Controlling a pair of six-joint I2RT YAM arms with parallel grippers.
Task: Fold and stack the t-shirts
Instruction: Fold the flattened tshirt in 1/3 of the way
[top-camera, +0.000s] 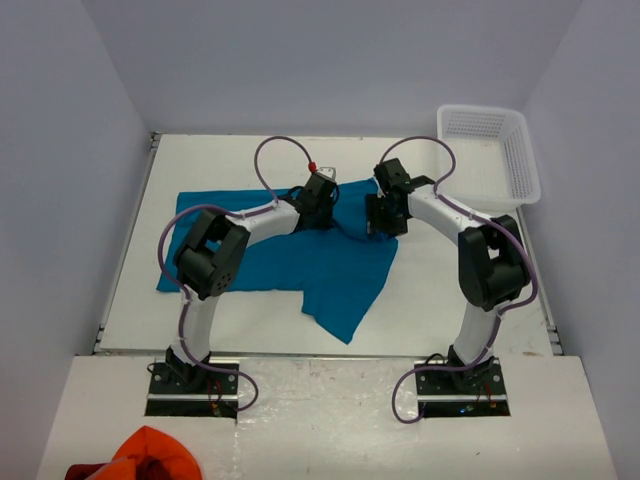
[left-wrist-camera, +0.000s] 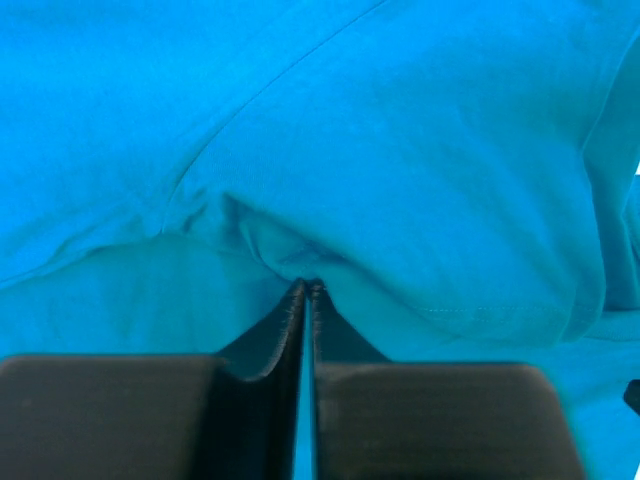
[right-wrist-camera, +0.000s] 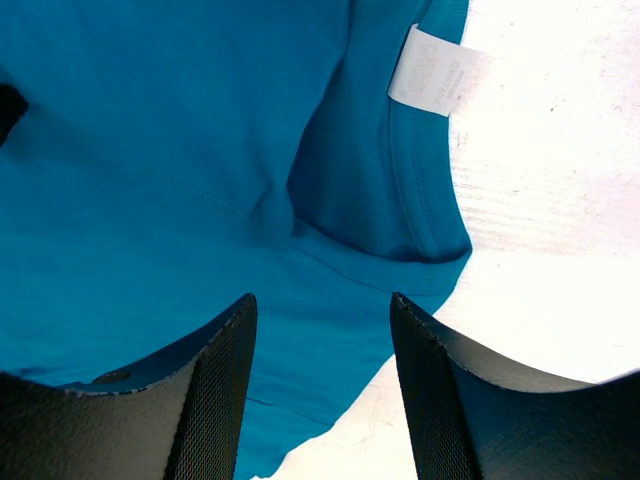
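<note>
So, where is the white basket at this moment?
In the top view, the white basket sits at the far right corner of the table, beyond the right arm and apart from the t-shirt.

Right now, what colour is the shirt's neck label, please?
White label; clearest in the right wrist view.

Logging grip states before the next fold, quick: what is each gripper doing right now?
Left gripper: shut, pinching a fold of the t-shirt.
Right gripper: open over the t-shirt, holding nothing.
</note>
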